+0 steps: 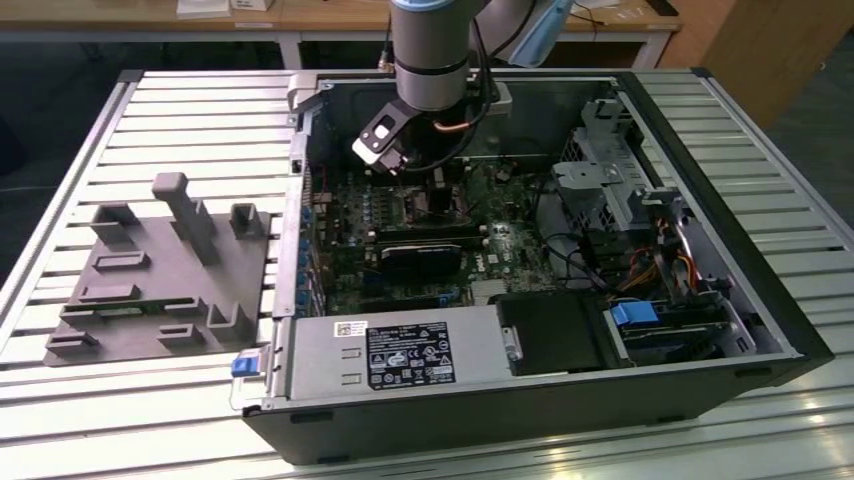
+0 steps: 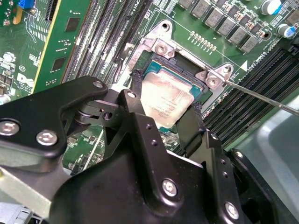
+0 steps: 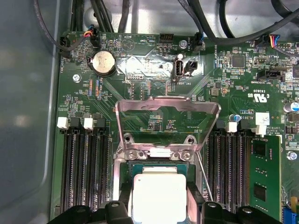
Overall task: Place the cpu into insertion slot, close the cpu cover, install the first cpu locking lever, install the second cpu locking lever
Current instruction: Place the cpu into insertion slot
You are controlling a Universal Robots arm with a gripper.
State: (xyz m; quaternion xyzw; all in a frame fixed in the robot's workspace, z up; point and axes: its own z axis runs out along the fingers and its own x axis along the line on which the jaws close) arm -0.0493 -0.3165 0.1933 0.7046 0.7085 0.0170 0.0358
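Cpu [image 2: 164, 101], silvery top upward, is shown pinched between the fingers [image 2: 135, 93] of the gripper [image 2: 166, 109] at the insertion slot [image 2: 183, 65], apparently seated or just above it. The cpu cover [image 3: 168, 103] is seen raised open beside the slot.

Silver-grey tubular arm [image 1: 430, 60], light-blue joint cap [image 1: 545, 32], black wrist housing [image 2: 140, 186] with silver screws [image 2: 169, 187].

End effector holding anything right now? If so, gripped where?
Yes: the end effector pinches the cpu by two opposite side edges, at the insertion slot.
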